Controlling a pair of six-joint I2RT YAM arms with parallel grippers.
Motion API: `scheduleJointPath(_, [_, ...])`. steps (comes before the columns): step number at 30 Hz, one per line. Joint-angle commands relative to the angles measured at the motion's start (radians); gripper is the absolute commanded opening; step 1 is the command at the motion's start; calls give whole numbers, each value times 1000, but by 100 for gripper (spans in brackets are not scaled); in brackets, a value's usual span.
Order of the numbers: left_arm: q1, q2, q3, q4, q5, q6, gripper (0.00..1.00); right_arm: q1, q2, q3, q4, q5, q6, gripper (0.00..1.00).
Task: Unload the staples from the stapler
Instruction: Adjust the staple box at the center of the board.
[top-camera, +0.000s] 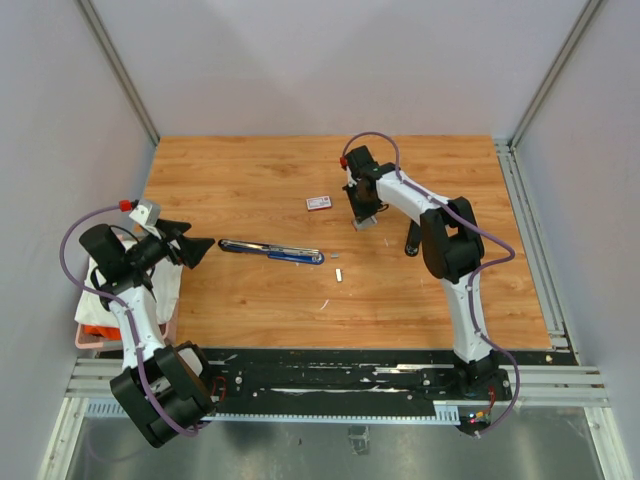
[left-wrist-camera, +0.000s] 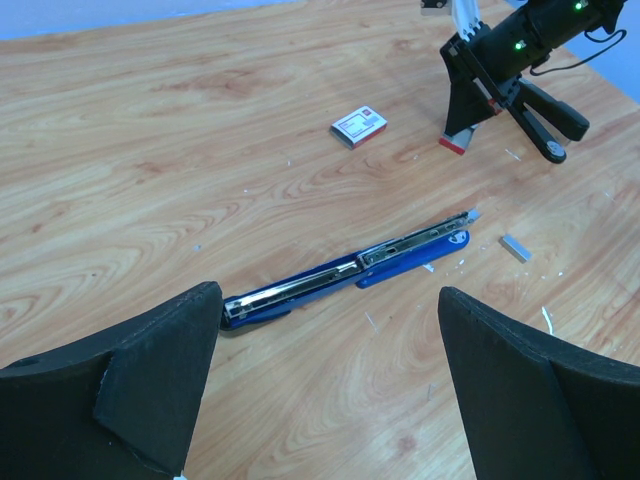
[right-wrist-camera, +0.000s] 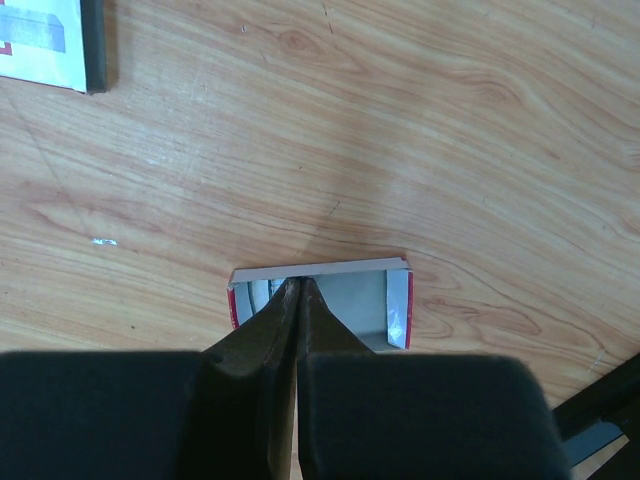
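Observation:
The blue stapler (top-camera: 270, 250) lies opened flat on the wooden table; its silver channel shows in the left wrist view (left-wrist-camera: 350, 270). A short silvery staple strip (top-camera: 339, 273) lies loose by its right end, also in the left wrist view (left-wrist-camera: 515, 247). My left gripper (top-camera: 195, 250) is open and empty, left of the stapler, with black fingers (left-wrist-camera: 150, 380) wide apart. My right gripper (top-camera: 362, 222) is shut, its tips (right-wrist-camera: 300, 285) inside a small open grey tray with red sides (right-wrist-camera: 380, 300). I cannot tell whether anything thin is pinched between them.
A small red-and-white box (top-camera: 319, 203) lies left of the right gripper, also in the left wrist view (left-wrist-camera: 359, 127). Tiny white bits (left-wrist-camera: 544, 318) lie near the stapler. A pink basket with white cloth (top-camera: 100, 320) sits off the table's left edge. Grey walls surround the table.

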Motion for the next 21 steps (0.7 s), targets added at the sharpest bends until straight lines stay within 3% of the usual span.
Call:
scheduleJointPath(1, [7,3,26,-9,8,15,98,13,7,26,-18,-14,24,1])
scheduleJointPath(21, [8,2,28,-16,8,25,98,24,-43,-14,-10,-17,-96,1])
